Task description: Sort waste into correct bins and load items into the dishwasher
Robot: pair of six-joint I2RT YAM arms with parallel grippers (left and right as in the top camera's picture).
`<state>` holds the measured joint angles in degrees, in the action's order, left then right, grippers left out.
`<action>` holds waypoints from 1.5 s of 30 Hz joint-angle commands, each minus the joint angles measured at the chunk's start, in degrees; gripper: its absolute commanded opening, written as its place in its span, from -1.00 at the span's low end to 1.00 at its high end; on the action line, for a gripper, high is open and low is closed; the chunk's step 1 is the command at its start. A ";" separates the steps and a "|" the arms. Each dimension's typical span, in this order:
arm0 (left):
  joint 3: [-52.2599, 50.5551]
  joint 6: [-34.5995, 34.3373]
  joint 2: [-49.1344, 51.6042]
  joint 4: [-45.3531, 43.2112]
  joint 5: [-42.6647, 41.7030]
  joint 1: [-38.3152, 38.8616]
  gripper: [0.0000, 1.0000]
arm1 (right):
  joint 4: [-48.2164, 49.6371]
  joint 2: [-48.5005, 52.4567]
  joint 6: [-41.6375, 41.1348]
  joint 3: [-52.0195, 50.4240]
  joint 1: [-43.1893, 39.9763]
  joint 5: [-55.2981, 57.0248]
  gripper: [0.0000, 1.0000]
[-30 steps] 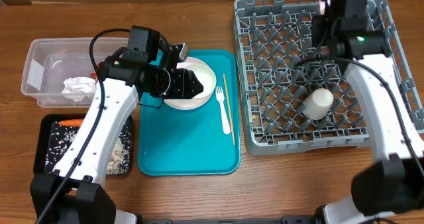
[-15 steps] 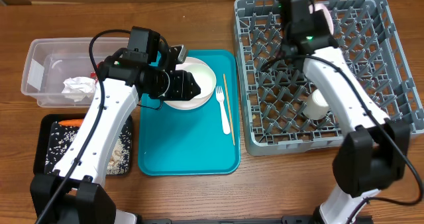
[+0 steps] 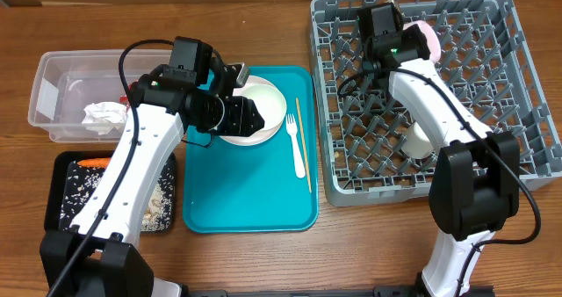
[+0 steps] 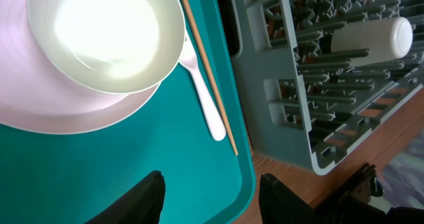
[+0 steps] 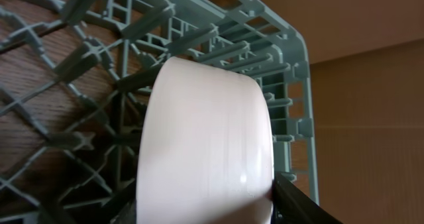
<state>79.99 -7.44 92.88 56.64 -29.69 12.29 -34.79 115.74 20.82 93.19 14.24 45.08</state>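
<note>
In the overhead view my right gripper point(image 3: 418, 39) is over the back of the grey dishwasher rack point(image 3: 413, 191), shut on a pale pink bowl point(image 3: 428, 35). The right wrist view shows that bowl point(image 5: 205, 131) on edge between my fingers point(image 5: 301, 207), above the rack's pegs point(image 5: 99, 25). My left gripper point(image 3: 255, 114) hangs open and empty over the teal tray point(image 3: 246, 200), beside a white bowl point(image 3: 259, 108) that sits on a pale pink plate point(image 4: 40, 111). A white fork point(image 3: 297, 148) and a thin wooden stick point(image 3: 303, 143) lie on the tray. A white cup point(image 3: 421, 139) lies in the rack.
A clear tub point(image 3: 53, 77) at far left holds a crumpled white napkin point(image 3: 105, 117). In front of it, a black tray point(image 3: 66, 170) holds an orange carrot point(image 3: 92, 162) and rice-like scraps point(image 3: 83, 191). The rack's wall stands close to the teal tray's right edge.
My right arm has swung left along the back of the rack, from its far right corner toward the middle, carrying the pink bowl. The left arm has stayed put.
</note>
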 commanded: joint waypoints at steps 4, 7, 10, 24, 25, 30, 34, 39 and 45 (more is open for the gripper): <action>1.40 1.29 0.46 0.11 0.31 0.20 -0.03 | -1.09 -0.52 -1.38 0.22 -0.09 -6.49 0.08; 1.40 1.29 0.46 0.09 0.33 0.20 -0.02 | -1.31 -0.52 -1.55 0.22 -0.04 -6.86 0.15; 1.40 1.29 0.46 0.09 0.31 0.20 -0.02 | -1.27 -0.52 -1.53 0.24 0.13 -6.88 0.27; 1.40 1.29 0.46 0.15 0.96 0.22 0.01 | -0.76 -2.67 -3.69 1.51 6.75 -6.67 0.68; 1.40 1.27 0.46 0.13 1.84 0.22 0.01 | -0.92 -3.26 -5.31 1.51 7.15 -6.67 0.72; 1.40 -0.79 0.46 0.39 7.10 0.22 -0.03 | -5.88 -7.13 -14.47 1.51 7.91 -13.16 0.76; 1.40 -6.91 0.50 0.24 15.26 0.22 -0.04 | -10.49 -10.38 -22.45 1.51 6.43 -25.05 0.76; 1.38 -10.58 2.10 -1.29 18.27 0.31 0.01 | -15.65 -12.74 -24.30 1.51 4.11 -41.62 0.76; 1.38 -12.39 8.94 -5.62 18.32 1.60 0.05 | -24.55 -13.11 -24.30 1.51 3.74 -51.25 0.77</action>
<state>80.29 -17.23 98.26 52.07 -12.93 13.06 -57.78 104.07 -2.11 93.73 17.72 2.48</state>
